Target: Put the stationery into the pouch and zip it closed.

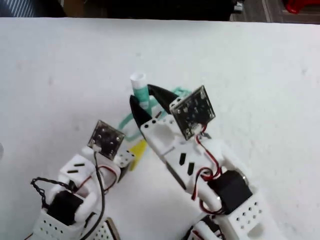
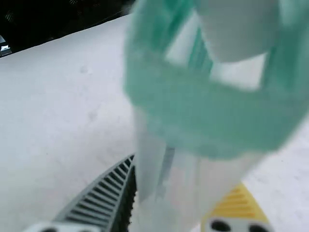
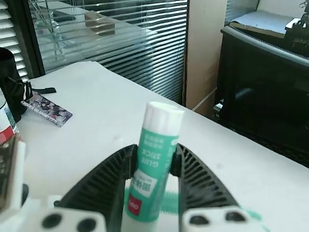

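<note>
The job looks well under way. The right gripper (image 3: 154,151) is clamped on the glue stick (image 3: 153,179), which stands upright between its black jaws with the white cap on top. In the high view the stick sits at centre frame, right by the teal-edged mouth of the clear pouch (image 2: 207,116), but I'd say it isn't inside yet. The left gripper (image 2: 181,180) seems closed on the pouch wall, holding the opening up. That leaves the drop in and all of the zipping. Room is tight where it matters, since both arms crowd the lower middle of the frame and their jaws nearly meet at the pouch. Beyond them the white table (image 1: 240,65) runs broad toward its far edge along the top.
</note>
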You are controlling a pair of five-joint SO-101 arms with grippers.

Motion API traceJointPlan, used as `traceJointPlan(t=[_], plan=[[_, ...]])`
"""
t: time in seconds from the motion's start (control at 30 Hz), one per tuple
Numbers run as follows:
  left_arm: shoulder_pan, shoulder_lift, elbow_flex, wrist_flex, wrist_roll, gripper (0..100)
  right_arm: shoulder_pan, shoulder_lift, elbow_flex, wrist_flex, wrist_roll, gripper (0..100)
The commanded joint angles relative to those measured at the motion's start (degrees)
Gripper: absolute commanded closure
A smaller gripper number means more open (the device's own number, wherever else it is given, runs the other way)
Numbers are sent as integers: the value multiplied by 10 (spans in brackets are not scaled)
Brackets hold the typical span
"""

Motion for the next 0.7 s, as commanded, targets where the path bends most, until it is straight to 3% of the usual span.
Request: traceJointPlan(t=[0.0, 0.17, 0.43, 0.67], plan=[[-7, -7, -25, -4, 0, 797, 10, 4, 44, -64, -1, 982], [-7, -7, -24, -4, 0, 797, 11, 10, 92, -120, -1, 982], [-7, -7, -24, -5, 0, 797, 7, 9, 85, -82, -1, 973], [-7, -7, -24, -5, 0, 797, 9, 9, 11, -7, -1, 707]])
